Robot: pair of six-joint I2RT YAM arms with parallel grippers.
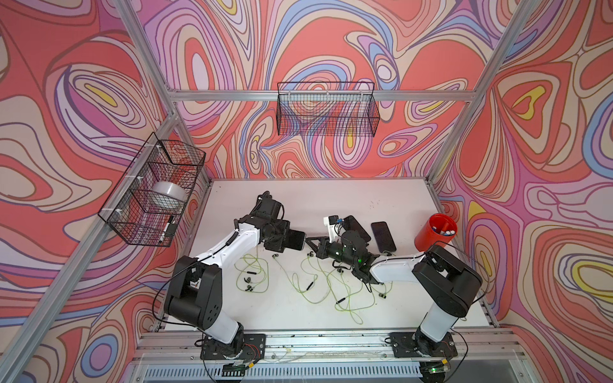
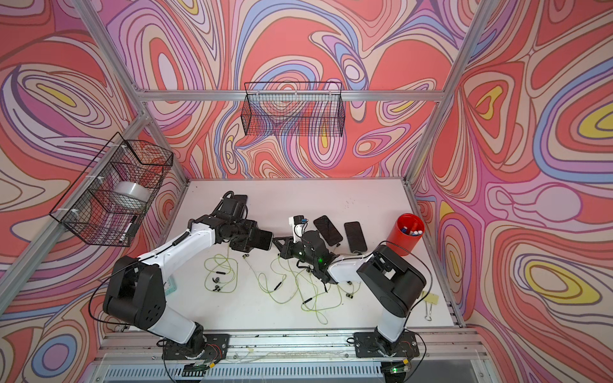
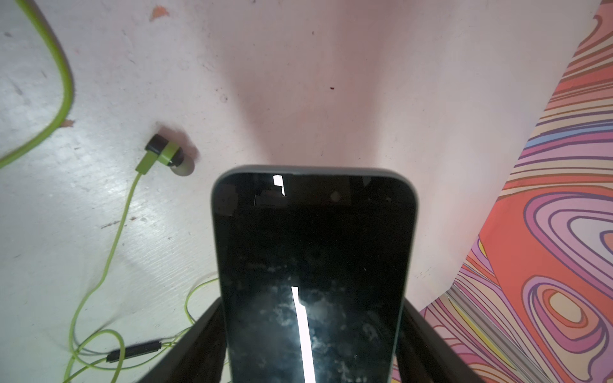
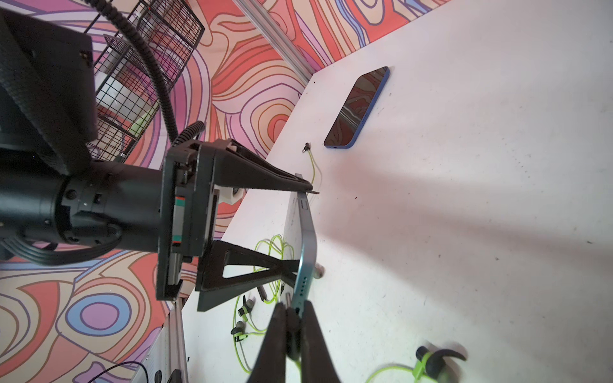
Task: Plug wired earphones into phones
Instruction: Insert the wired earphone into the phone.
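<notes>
Spanning a phone's (image 3: pixel 315 265) width, the left gripper (image 1: pixel 290 240) clamps its long edges. The right gripper (image 1: pixel 309 240) is pinched tight on an earphone plug (image 4: pixel 293 323) at its end.

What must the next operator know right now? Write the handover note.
Left gripper: jaws clamp a phone by its long edges, off the table.
Right gripper: shut on an earphone plug at that phone's port edge; seating unclear.
Two more phones lie by the right arm, a fourth phone behind the left arm.
Earphone cords lie loose on the table.
Done: nothing surely plugged. Left: all four.
</notes>
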